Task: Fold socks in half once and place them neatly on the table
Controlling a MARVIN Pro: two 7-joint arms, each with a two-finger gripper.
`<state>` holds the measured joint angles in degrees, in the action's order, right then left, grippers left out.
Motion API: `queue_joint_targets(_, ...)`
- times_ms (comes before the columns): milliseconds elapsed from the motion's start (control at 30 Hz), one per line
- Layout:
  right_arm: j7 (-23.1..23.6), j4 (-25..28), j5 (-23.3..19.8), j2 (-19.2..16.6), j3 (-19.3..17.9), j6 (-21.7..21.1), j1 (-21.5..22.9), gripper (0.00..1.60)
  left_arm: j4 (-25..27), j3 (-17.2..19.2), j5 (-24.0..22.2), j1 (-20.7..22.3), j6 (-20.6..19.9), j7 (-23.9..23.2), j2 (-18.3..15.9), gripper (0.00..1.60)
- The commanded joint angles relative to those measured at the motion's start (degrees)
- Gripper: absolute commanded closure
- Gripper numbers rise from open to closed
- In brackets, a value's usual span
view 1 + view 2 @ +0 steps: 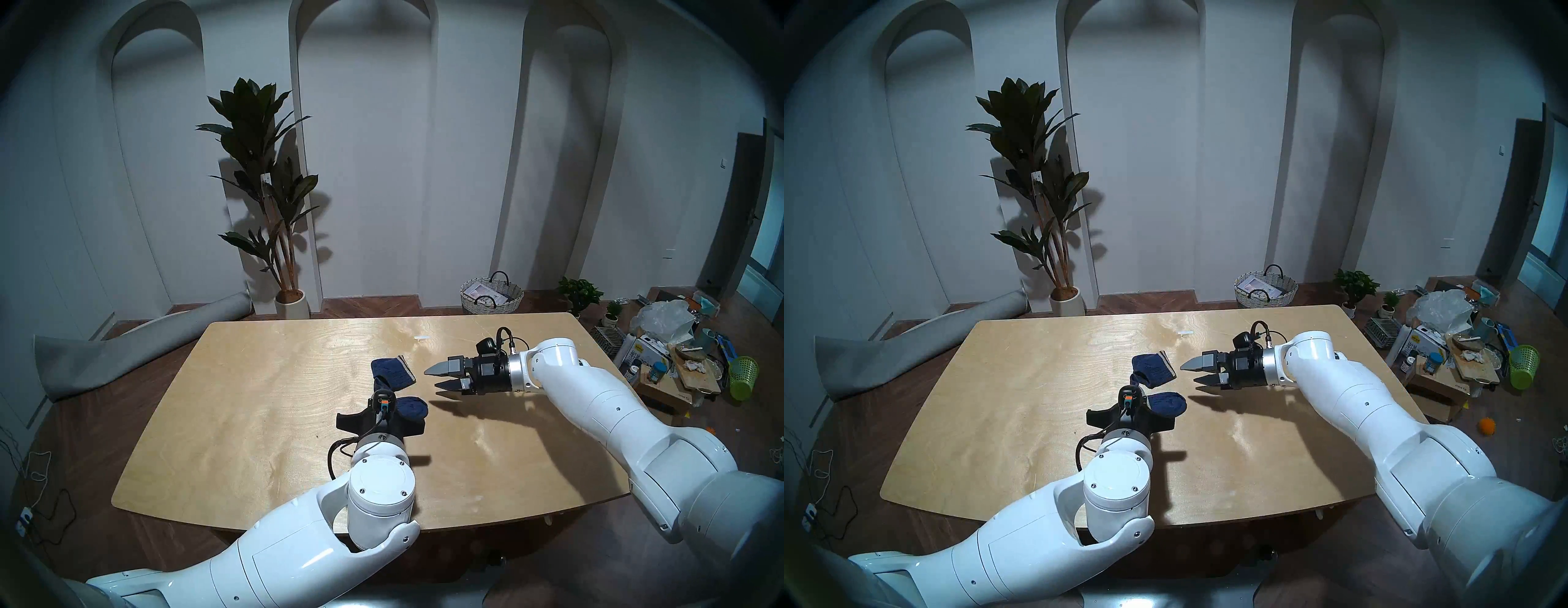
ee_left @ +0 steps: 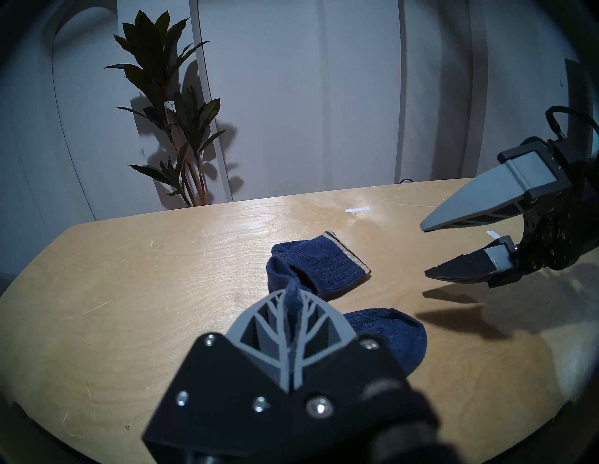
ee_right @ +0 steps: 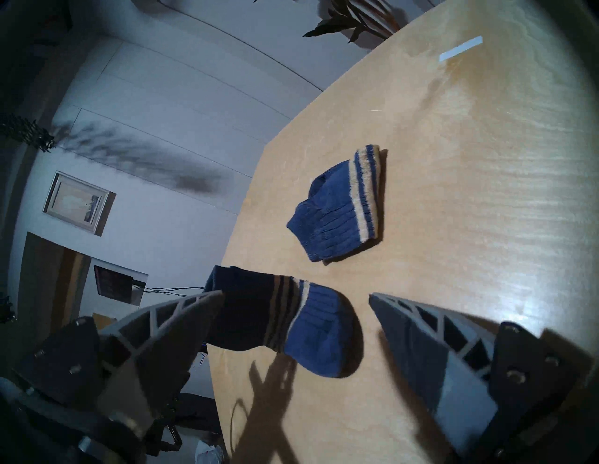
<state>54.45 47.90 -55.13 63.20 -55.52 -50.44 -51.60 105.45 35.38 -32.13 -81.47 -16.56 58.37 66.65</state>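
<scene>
Left wrist view – left gripper (image 2: 293, 311) jaws clenched on sock (image 2: 319, 270), right gripper (image 2: 424, 252) jaws spread, empty

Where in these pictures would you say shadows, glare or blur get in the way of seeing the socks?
Right wrist view: the held sock is half in dark shadow, and crossed shadows fall on the table below it. Left wrist view: the left gripper looms soft-focused, hiding part of that sock. Head views: mild glare on the table, dark fisheye rim.

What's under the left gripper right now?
The left gripper is shut on a fold of one navy sock, whose toe end lies on the table beside it. The gripper body covers the rest of that sock. The second sock lies just beyond.
</scene>
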Motion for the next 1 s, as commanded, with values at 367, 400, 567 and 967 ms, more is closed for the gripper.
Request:
queue_joint_targets(367, 3.2, 15.8, -8.1, -9.5, -7.9, -2.4, -5.0, 0.0, -0.7, -5.4, 8.1, 4.5, -1.8, 1.0, -0.3, 1.6)
queue_joint_targets(400, 2.9, 16.8, -8.7, -10.1, -8.5, -2.6, -5.7, 0.0, -1.0, -5.8, 8.7, 4.9, -2.0, 1.0, -0.1, 1.6)
queue_joint_targets(567, -0.2, 20.2, -12.8, -12.3, -13.1, -4.0, -8.7, 0.0, -2.1, -6.9, 10.2, 6.1, -1.7, 1.1, 1.1, 1.54)
queue_joint_targets(967, -7.2, 14.1, -18.4, -12.0, -23.4, -2.1, -5.8, 0.0, -12.1, -10.7, 12.6, 11.5, -4.7, -1.5, 6.2, 1.6)
